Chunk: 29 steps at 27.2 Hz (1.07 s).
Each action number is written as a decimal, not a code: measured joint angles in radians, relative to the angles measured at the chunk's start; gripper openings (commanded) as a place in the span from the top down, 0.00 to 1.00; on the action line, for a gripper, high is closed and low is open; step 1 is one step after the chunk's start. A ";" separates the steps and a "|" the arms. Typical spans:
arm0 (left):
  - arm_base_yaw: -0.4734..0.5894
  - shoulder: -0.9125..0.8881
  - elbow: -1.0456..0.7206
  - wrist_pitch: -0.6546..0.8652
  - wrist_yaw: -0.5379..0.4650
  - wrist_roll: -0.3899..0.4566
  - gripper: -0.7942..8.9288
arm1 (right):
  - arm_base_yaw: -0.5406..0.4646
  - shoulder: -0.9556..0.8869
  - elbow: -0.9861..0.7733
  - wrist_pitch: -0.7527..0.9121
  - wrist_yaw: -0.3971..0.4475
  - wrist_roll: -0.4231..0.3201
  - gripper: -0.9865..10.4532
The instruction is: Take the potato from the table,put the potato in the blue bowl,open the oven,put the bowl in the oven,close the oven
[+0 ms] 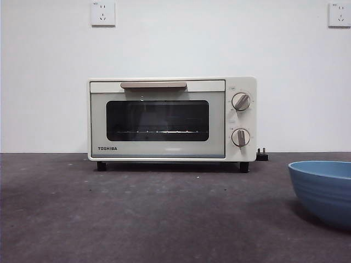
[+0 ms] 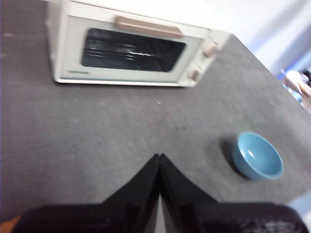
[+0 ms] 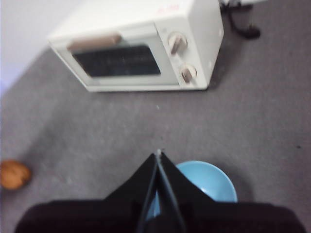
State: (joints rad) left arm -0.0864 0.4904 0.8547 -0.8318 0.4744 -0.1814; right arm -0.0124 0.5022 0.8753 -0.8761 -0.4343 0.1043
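The front view is looking level across the table [image 1: 137, 219] from low down, facing the oven [image 1: 164, 118] squarely and near. Both wrist views are looking down from high above at a slant, each sharing the oven [image 2: 131, 51] [image 3: 141, 48] and the blue bowl [image 2: 257, 155] [image 3: 209, 182] with it.

The right gripper [image 3: 159, 154] hangs above the table [image 3: 262, 111] with its jaws pressed together, high up, with the blue bowl [image 3: 209, 179] showing behind its fingertips. The oven [image 3: 141, 43] stands beyond, door shut. Well apart from the bowl lies a blurred orange-tan lump, probably the potato [image 3: 13, 174].
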 measured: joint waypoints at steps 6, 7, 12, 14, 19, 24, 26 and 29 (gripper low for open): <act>-0.093 0.024 0.003 -0.059 0.001 0.039 0.92 | 0.079 0.171 0.039 0.018 -0.083 -0.043 0.92; -0.102 0.029 0.003 -0.074 0.001 0.044 0.92 | 0.102 0.194 0.042 0.018 -0.083 -0.045 0.92; -0.130 0.035 0.003 -0.134 -0.004 0.079 0.92 | 0.272 0.315 0.047 0.072 -0.058 -0.036 0.92; -0.137 0.034 0.003 -0.147 -0.004 0.086 0.92 | 0.346 0.355 0.047 0.103 -0.031 -0.029 0.92; -0.151 0.033 0.004 -0.193 -0.004 0.097 0.92 | 0.571 0.485 0.053 0.225 0.047 0.019 0.92; -0.153 0.033 0.023 -0.242 -0.022 0.102 0.92 | 0.756 0.659 0.143 0.242 0.113 0.040 0.92; -0.153 0.033 0.047 -0.262 -0.049 0.109 0.92 | 0.811 0.744 0.207 0.244 0.123 0.041 0.91; -0.153 0.033 0.095 -0.327 -0.107 0.138 0.92 | 0.874 0.880 0.320 0.248 0.124 0.033 0.91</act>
State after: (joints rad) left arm -0.2390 0.5232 0.9497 -1.1587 0.3676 -0.0433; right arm 0.8616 1.3823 1.1957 -0.6285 -0.3103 0.1375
